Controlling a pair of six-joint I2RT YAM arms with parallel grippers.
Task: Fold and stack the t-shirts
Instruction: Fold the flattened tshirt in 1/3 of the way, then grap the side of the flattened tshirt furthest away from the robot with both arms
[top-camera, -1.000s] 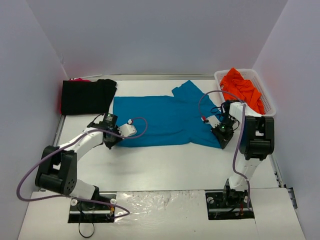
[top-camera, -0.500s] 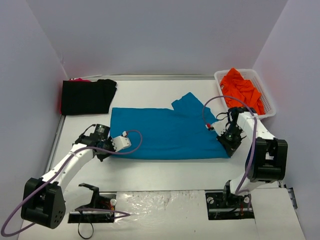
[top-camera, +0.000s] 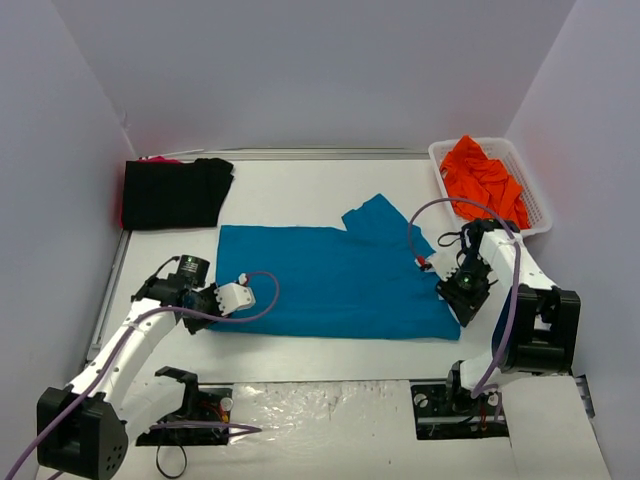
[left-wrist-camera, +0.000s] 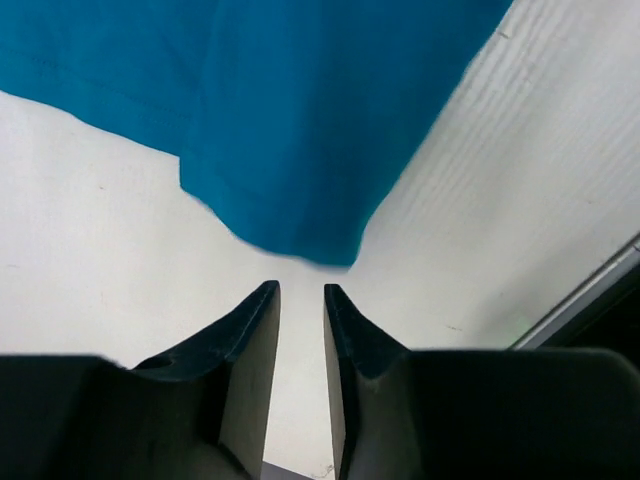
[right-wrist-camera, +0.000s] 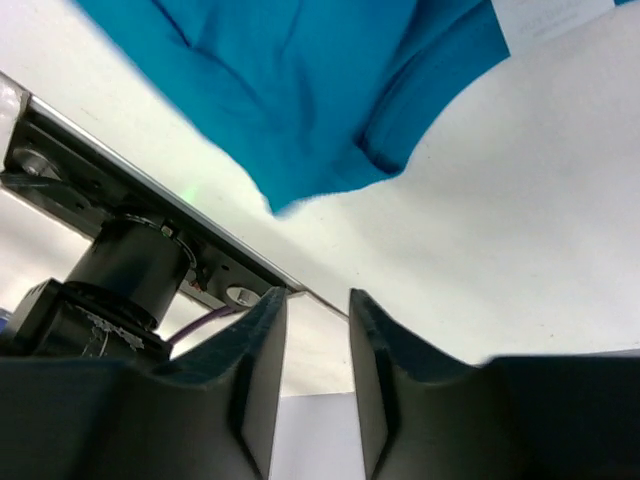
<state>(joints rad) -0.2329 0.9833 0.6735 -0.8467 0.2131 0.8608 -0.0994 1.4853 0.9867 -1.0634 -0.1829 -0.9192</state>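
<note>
from above, the teal t-shirt (top-camera: 330, 285) lies spread out on the table (top-camera: 300, 190). only the wrist views show the left gripper (left-wrist-camera: 301, 290) and right gripper (right-wrist-camera: 318, 298) each parted a slit, empty, a shirt corner just beyond the tips.

- teal-blue shirt (top-camera: 330, 280), at the centre: plain, one colour throughout.
- black shirt (top-camera: 175, 192), at 10 o'clock: plain, with a sliver of red at its far edge.
- orange shirts (top-camera: 483, 178), at 2 o'clock: bright and plain.
- basket (top-camera: 541, 212) holding them: white, slotted.
- table (top-camera: 320, 355): white.
- arms (top-camera: 128, 345): white with black joints.
- cables (top-camera: 410, 235): purple.
- walls (top-camera: 300, 70): pale lilac-grey.
</note>
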